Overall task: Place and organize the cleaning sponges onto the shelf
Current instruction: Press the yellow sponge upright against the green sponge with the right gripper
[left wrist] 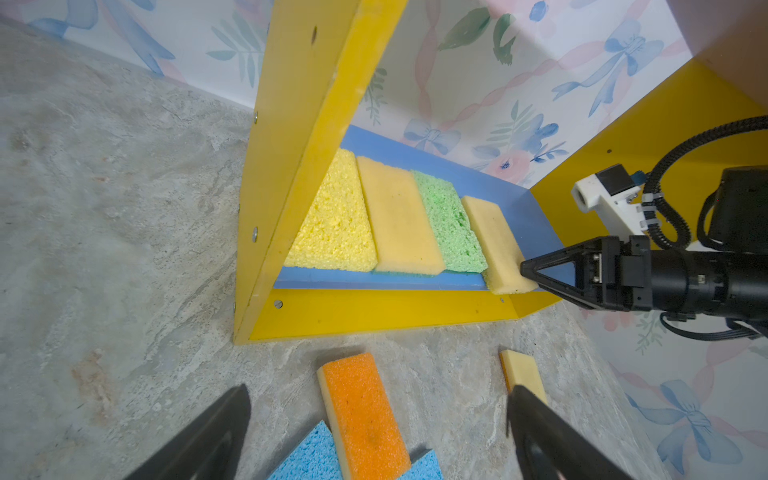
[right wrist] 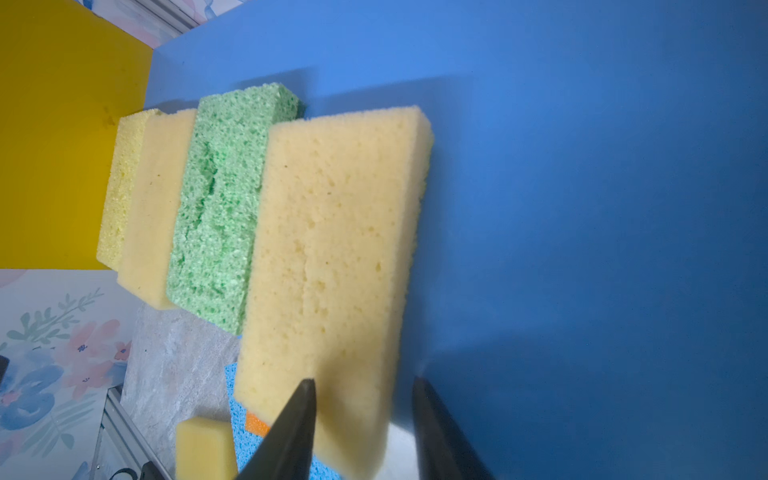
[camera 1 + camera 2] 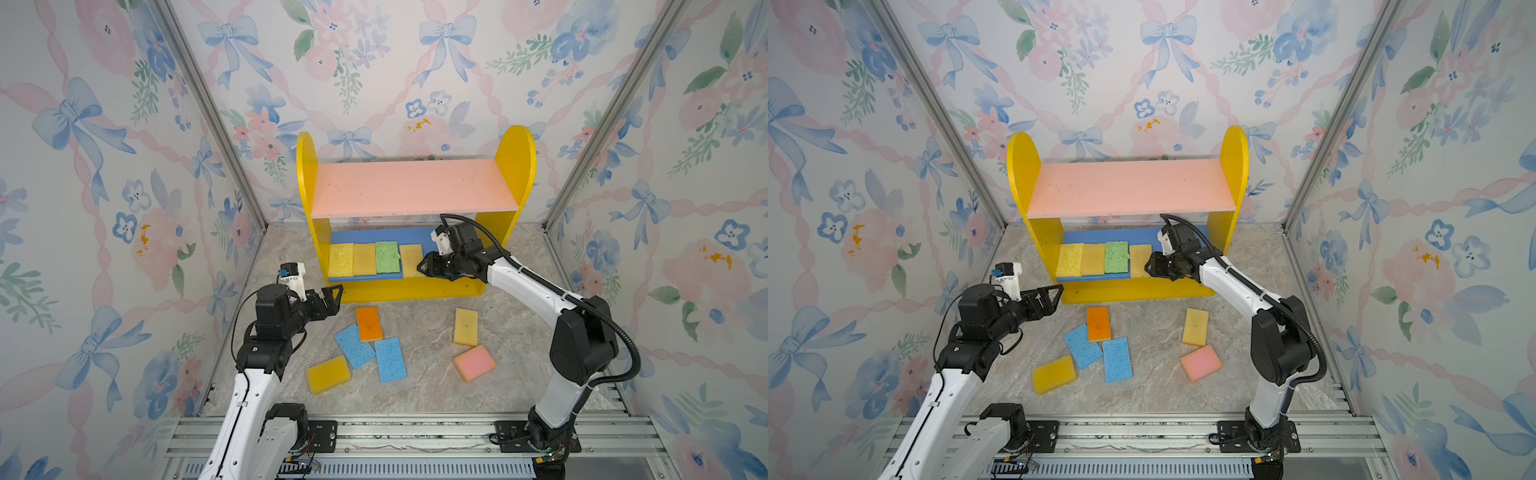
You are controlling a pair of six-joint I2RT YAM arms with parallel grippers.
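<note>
The shelf [image 3: 515, 158] stands at the back, its pink upper board [image 3: 411, 187] bare. On its blue lower board [image 2: 582, 208] several cleaning sponges lie in a row: yellow [image 3: 340, 259], tan [image 3: 364, 259], green [image 3: 387, 256] and a tan-yellow one [image 2: 332, 249] at the right end. My right gripper [image 2: 363, 380] is at that last sponge's near end, open; one finger overlaps the sponge's corner and the other stands clear beside it. Over the floor left of the shelf, my left gripper [image 1: 379, 390] hangs wide open and empty to the left of the orange sponge [image 1: 363, 415].
Loose sponges on the marble floor in front of the shelf: orange [image 3: 368, 323], two blue [image 3: 353, 345] [image 3: 390, 359], yellow [image 3: 328, 374], tan [image 3: 466, 326] and pink [image 3: 474, 363]. Wallpapered walls close in on three sides; a metal rail [image 3: 415, 432] runs along the front.
</note>
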